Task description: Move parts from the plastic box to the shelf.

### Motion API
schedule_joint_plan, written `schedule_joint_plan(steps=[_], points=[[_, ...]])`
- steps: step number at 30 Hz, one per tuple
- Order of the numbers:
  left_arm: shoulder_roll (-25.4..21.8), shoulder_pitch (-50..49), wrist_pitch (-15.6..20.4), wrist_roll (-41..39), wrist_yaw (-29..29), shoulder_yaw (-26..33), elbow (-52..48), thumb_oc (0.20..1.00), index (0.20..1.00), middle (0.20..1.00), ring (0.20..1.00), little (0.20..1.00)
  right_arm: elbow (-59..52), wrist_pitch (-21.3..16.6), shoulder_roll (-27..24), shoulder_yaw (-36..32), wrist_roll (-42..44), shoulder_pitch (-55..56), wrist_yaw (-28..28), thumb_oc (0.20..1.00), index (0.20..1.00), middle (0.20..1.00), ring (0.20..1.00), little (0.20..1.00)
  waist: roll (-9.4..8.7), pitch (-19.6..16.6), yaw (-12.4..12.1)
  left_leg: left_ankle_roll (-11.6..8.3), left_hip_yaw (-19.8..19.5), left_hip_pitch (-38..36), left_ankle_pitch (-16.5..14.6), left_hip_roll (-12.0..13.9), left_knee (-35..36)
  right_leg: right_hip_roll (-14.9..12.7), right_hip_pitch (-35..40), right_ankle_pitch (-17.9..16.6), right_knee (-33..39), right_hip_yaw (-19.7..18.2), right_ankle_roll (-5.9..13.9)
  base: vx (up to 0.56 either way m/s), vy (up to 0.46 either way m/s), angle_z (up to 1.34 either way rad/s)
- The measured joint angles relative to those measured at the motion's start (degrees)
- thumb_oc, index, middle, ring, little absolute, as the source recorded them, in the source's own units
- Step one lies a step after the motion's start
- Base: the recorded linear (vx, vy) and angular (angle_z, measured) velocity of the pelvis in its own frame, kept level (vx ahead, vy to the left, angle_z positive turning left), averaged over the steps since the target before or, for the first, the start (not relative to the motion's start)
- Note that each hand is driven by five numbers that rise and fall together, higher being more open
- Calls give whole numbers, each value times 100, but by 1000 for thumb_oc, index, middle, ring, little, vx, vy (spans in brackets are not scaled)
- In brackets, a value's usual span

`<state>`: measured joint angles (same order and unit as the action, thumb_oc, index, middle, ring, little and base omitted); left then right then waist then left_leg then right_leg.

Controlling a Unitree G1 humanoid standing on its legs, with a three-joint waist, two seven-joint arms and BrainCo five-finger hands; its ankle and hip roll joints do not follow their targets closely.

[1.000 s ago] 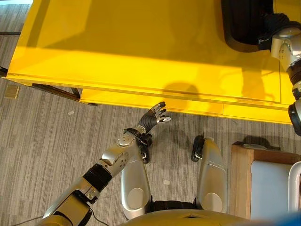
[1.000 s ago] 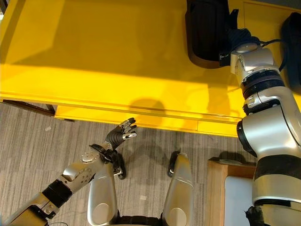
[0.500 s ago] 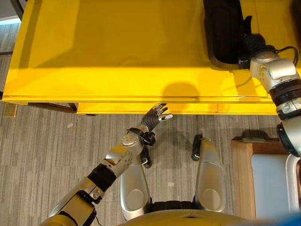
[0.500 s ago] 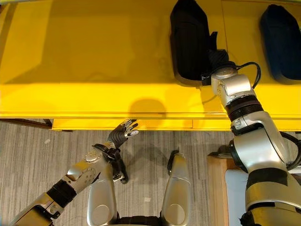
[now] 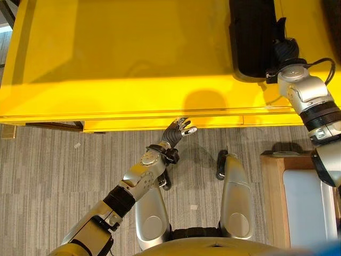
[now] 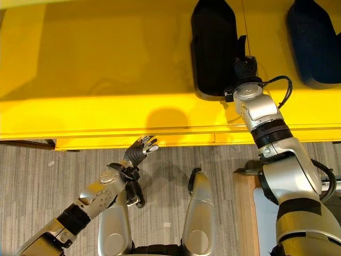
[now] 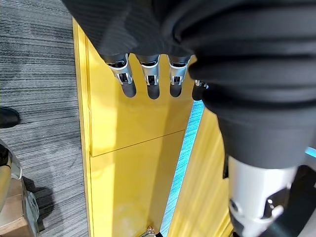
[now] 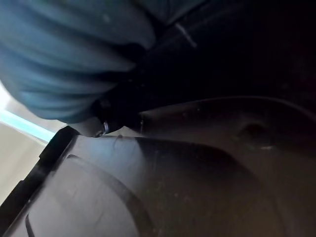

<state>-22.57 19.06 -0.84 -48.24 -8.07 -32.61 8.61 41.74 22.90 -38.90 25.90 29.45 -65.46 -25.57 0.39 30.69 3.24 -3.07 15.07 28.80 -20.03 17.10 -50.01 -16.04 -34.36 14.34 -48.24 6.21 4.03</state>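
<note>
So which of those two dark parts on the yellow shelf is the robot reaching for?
The black part, at its right hand. The bluish one lies apart, further right.

The yellow shelf (image 6: 106,64) carries two dark moulded parts, one black (image 6: 213,48), another (image 6: 314,45) beside it.

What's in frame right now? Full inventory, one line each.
Shelf: one, yellow, across the top of the head views.
Black part: one, lying on the shelf, at the right hand.
Dark part: one, on the shelf further right, partly cut off.
Wooden-framed stand: one, light wood with a pale inner surface, on the floor at lower right.
Floor: grey striped carpet.
Left hand: fingers relaxed, holding nothing, at the shelf's front edge.
Right hand: against the black part, fingers hidden.
</note>
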Motion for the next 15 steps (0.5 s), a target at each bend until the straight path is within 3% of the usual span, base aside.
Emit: schedule_joint_plan(steps=[9,15], points=[[-48,-28,1,-2,25,-1,0,1000,1000,1000,1000,1000,608,-40,-16,42,-162,-264,90,200,200,200,200,200,20,-2,-97,-63,-21,-71,112,-3,141,1,-18,70,-80,32,-102,12,-24,0],[-49,-46,10,-11,114,-1,-1,1000,1000,1000,1000,1000,782,-50,-62,175,-313,-441,240,200,200,200,200,200,151,7,-113,-113,-44,-82,171,-3,177,0,-18,91,-116,50,-134,16,-31,1]])
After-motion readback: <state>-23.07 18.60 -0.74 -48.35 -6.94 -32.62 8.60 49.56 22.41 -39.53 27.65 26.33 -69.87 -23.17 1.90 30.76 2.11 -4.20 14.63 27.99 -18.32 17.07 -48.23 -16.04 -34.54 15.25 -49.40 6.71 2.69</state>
